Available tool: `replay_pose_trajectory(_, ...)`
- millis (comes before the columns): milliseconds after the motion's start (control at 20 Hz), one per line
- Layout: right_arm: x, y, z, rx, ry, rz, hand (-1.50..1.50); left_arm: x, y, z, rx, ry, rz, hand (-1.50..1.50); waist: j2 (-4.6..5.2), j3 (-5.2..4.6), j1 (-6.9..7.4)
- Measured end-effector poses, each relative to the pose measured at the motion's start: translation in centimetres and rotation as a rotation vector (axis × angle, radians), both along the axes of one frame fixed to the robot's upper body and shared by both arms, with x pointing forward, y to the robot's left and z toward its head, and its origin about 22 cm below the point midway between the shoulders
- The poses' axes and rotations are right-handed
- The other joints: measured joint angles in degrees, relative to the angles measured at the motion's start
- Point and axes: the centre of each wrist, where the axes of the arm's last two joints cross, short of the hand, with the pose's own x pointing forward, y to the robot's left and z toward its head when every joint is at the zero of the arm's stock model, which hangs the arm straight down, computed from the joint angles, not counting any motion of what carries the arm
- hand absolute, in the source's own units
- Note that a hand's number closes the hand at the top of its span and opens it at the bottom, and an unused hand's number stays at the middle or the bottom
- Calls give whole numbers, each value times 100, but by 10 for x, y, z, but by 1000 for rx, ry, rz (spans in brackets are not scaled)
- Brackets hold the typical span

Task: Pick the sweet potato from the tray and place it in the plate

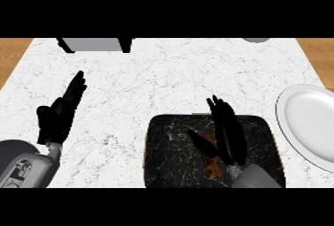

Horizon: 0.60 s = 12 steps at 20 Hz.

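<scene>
The right hand hangs over the dark tray, fingers straight and spread from the thumb, gripping nothing. The sweet potato lies in the tray just under its thumb and palm, mostly hidden, perhaps touching. The white plate sits to that hand's right. Well to its left the left hand rests open, fingers up. Beyond it stands a grey box
</scene>
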Motion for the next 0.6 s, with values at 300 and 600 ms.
replay_pose_trajectory(300,-11,55,26,-206,1,-58,-150,4,4,-1,-2,7,14,0,-36,17,-95)
replay_pose_trajectory(600,-26,97,51,-390,206,-196,-150,4,4,-1,1,10,10,0,-27,26,-91)
